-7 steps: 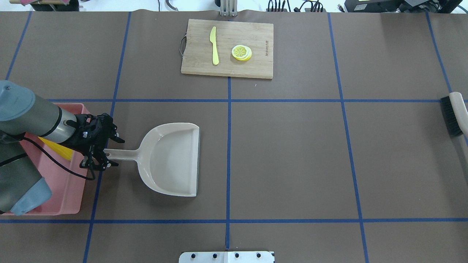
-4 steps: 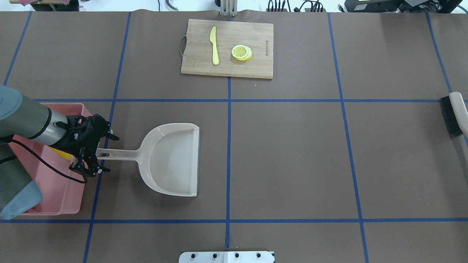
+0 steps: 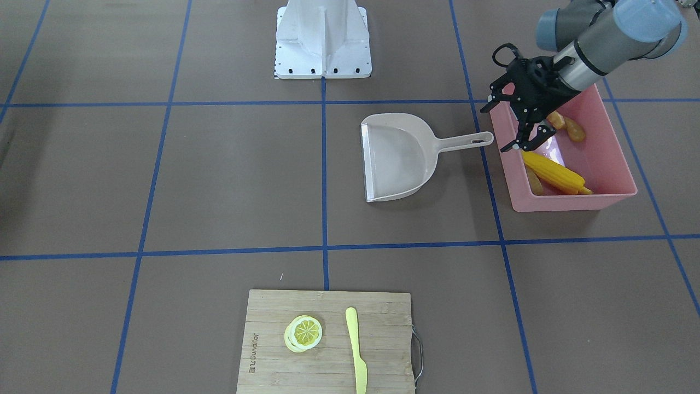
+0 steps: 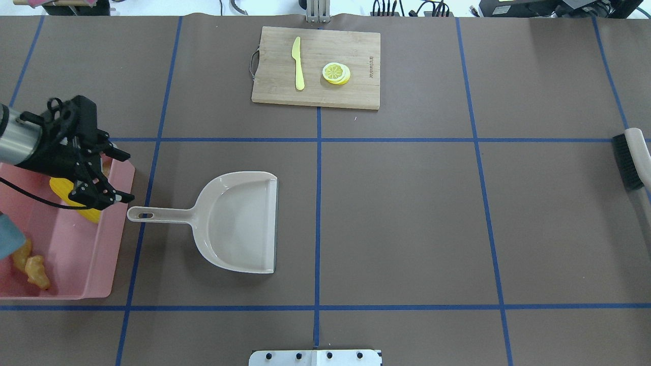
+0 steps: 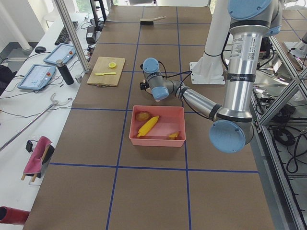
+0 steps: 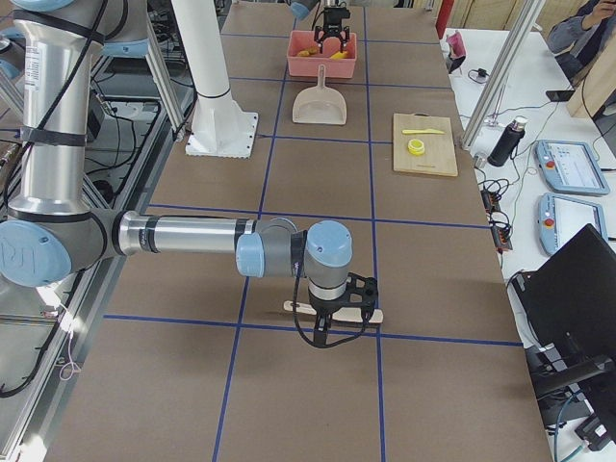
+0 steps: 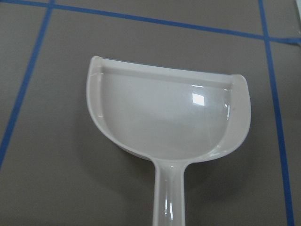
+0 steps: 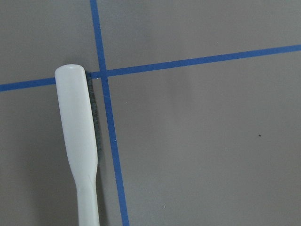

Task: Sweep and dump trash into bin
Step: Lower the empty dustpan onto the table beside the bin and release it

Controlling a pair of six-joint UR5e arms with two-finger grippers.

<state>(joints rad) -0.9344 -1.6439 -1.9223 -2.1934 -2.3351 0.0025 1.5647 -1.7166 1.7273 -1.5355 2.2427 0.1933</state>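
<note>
See left claw (image 4: 127, 177) raised over the dustpan-side wall of bin (image 4: 114, 254), with jaws spread wide, gripping nothing. Confirm from the front view: left claw (image 3: 493, 130) splayed above that same wall, clear of the rim.

Count three pieces inside bin: corn (image 3: 552, 172), potato (image 3: 534, 182), ginger (image 3: 569, 128).
- Log corn lying diagonally in the half away from the robot, lower than the claw and partly hidden by it from overhead.
- Log potato tight against corn, hard by the dustpan-side wall at the far end.
- Log ginger at the end nearest the robot, apart from corn, touching neither claw.

Note dustpan (image 4: 239, 223) flat on bench (image 4: 407, 229), handle aimed at bin, handle tip just beside the bin wall and below the open claw, untouched. Get pan and handle square in the left wrist view.

Spot right claw (image 6: 337, 322) only in the right side view, high over brush (image 6: 366, 316) at the bench's far right end. See its jaws wide open from there. Catch the brush head and part of its handle in the right wrist view, flat on bench.

Mark board (image 4: 356, 81) across the bench from the robot, carrying knife (image 4: 297, 63) and lemon (image 4: 336, 72), well apart from both claws.
</note>
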